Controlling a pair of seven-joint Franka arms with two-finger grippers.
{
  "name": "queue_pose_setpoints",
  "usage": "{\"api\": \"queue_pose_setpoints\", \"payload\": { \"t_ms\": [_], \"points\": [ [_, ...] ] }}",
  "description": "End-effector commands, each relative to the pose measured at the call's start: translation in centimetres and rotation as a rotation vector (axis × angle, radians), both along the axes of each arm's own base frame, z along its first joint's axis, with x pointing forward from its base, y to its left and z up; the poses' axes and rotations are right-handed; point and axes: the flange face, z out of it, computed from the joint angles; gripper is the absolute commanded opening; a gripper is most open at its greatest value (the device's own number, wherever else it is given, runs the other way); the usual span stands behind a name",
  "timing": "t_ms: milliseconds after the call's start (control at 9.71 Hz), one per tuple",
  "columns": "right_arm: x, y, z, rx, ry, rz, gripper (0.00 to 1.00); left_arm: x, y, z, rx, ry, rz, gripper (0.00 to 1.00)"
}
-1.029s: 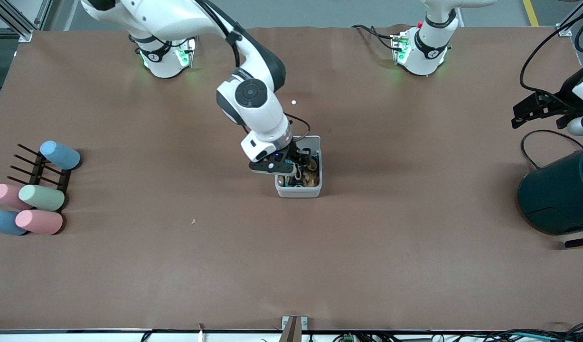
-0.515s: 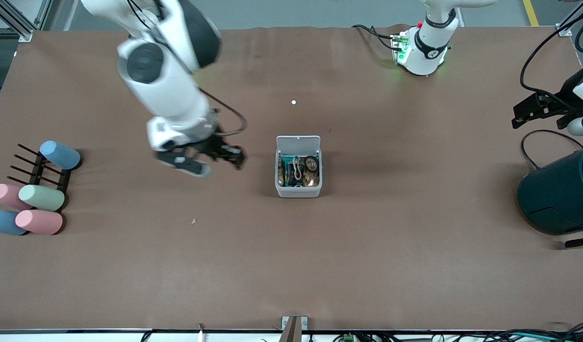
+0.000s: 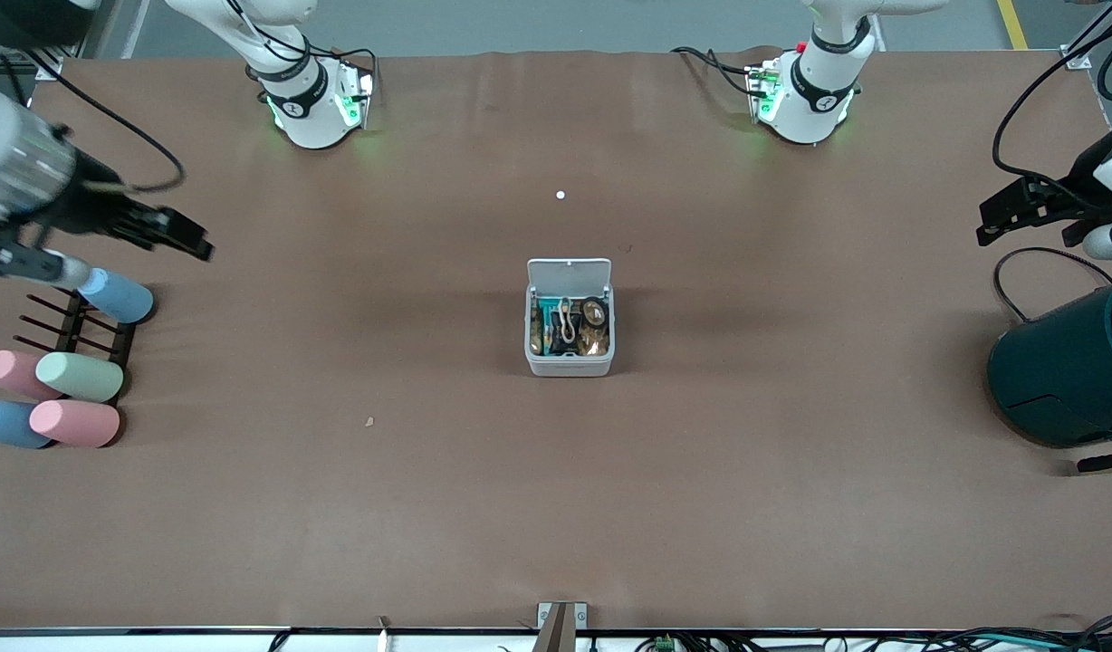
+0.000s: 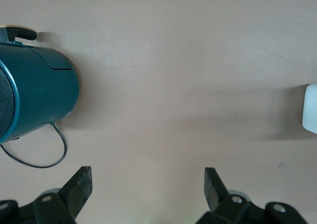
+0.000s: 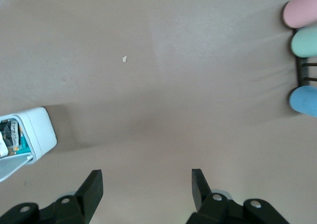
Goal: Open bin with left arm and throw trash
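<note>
The small white bin (image 3: 570,365) stands mid-table with its lid (image 3: 569,271) swung open. Inside lie a black wrapper (image 3: 554,331), a beige rubber band (image 3: 566,320) and a black tape roll (image 3: 596,312). My right gripper (image 3: 194,243) is open and empty, up over the table by the cup rack at the right arm's end; its wrist view shows the open bin (image 5: 37,132) off to one side of the gripper (image 5: 147,189). My left gripper (image 3: 983,225) is open and empty, waiting above the left arm's end; its wrist view (image 4: 147,184) catches the bin's edge (image 4: 310,116).
A dark teal drum (image 3: 1068,371) lies at the left arm's end, also in the left wrist view (image 4: 37,95). Pastel cups (image 3: 79,377) and a black rack (image 3: 71,326) sit at the right arm's end. A small scrap (image 3: 369,421) lies on the table.
My right gripper has lifted off the open bin and swung away to the cup rack's end of the table. The rubber band now lies in the bin. The left arm has not moved.
</note>
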Motion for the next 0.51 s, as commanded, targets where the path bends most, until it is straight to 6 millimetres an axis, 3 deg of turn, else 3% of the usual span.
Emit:
{"api": "queue_pose_setpoints", "payload": {
  "t_ms": [0,103,412],
  "points": [
    [-1.0,-1.3,2.9,-0.059,0.01,0.011,0.87,0.2,0.0,0.5,-0.001,0.0,0.007,1.0],
    [-1.4,-2.6,4.3,-0.057,0.014,-0.012,1.0,0.2,0.0,0.5,0.0,0.0,0.009,1.0],
    [-1.4,-5.3,4.7,-0.071,0.005,-0.002,1.0,0.2,0.0,0.5,0.001,0.0,0.009,1.0]
  ]
}}
